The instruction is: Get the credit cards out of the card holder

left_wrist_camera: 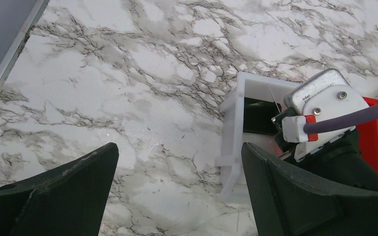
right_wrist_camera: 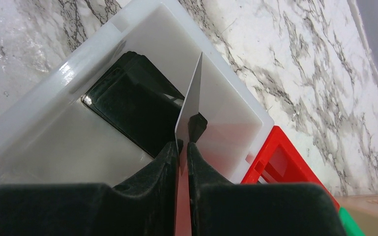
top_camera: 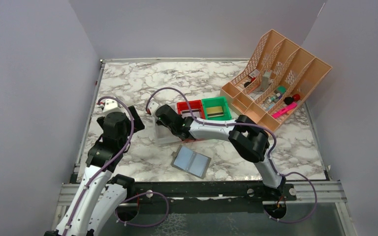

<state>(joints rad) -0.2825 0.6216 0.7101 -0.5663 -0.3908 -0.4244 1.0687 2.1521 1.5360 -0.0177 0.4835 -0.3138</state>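
The card holder [top_camera: 192, 161] lies open and flat on the marble in front of the bins, its pale blue and grey panels facing up. My right gripper [right_wrist_camera: 183, 146] hangs over the white bin [right_wrist_camera: 44, 98]. A pale credit card [right_wrist_camera: 192, 98] stands on edge between its fingers, leaning on the left one, with a narrow gap to the right one. A black credit card [right_wrist_camera: 128, 108] lies in the bin's bottom. My left gripper [left_wrist_camera: 179, 147] is wide open above bare marble, left of the white bin [left_wrist_camera: 236, 113], and holds nothing.
A red bin [top_camera: 189, 108] and a green bin [top_camera: 215, 107] stand side by side to the right of the white bin [top_camera: 163, 135], each with something flat inside. An orange slotted organiser [top_camera: 275, 73] with small items fills the back right. Grey walls enclose the table.
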